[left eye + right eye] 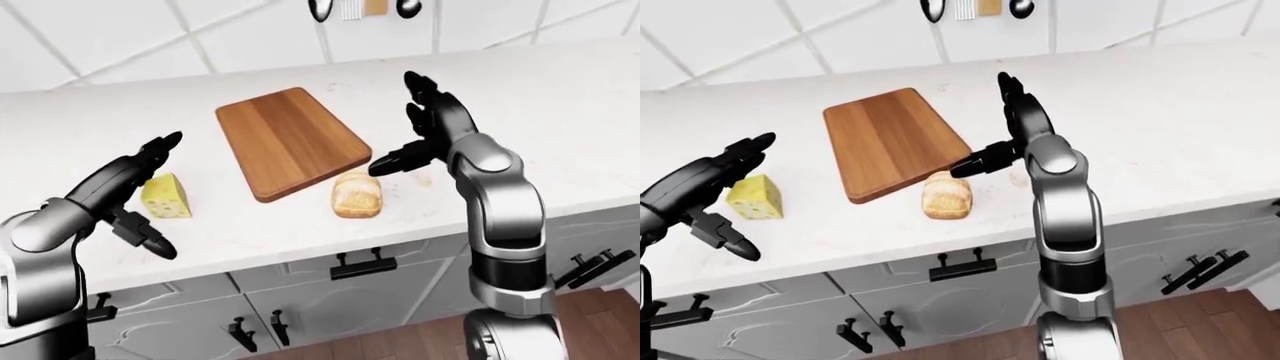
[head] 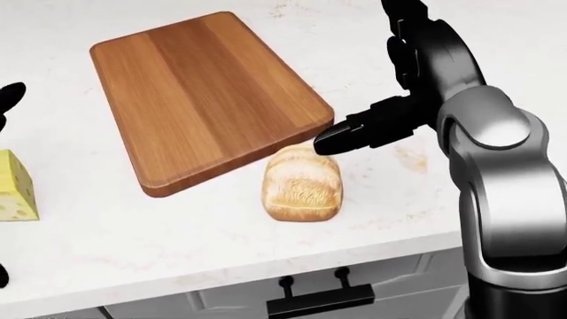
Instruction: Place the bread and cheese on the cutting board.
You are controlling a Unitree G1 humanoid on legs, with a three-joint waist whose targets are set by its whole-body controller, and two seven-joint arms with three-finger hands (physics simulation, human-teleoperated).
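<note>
Cutting board: the wooden cutting board [image 2: 205, 96] lies bare on the white counter [image 2: 115, 246], tilted, its long axis running from 11 o'clock to 5 o'clock in the head view; neither food is on it.
Bread: the bread [image 2: 302, 183] sits on the counter at the board's 5 o'clock corner, just beside its edge; whether it touches the edge I cannot tell.
Cheese: the cheese [image 1: 167, 196] wedge stands at the board's 8 o'clock in the left-eye view, apart from it.
Right hand: the right hand [image 1: 425, 124] is raised at the bread's 1 o'clock, fingers spread wide, holding nothing; one dark finger [image 2: 363, 130] points down toward the loaf's upper end without clearly touching it.
Left hand: the left hand [image 1: 135, 187] hangs at the cheese's 9 o'clock, fingers splayed with the wedge partly between them, not closed round it, holding nothing.
Risk, bread: I judge that a descent from this angle could nudge the loaf toward 7 o'clock, off toward the counter edge, because the lone finger would meet it first.
Risk, cheese: the wedge's sloped faces may slip out of a three-finger pinch, tipping or sliding it away from the board.
Risk, board: a dragged item could catch on the board's raised edge and shift it.
Writing: none readable; the small items hanging on the tiled wall [image 1: 240, 30] at 12 o'clock show no legible marks.
</note>
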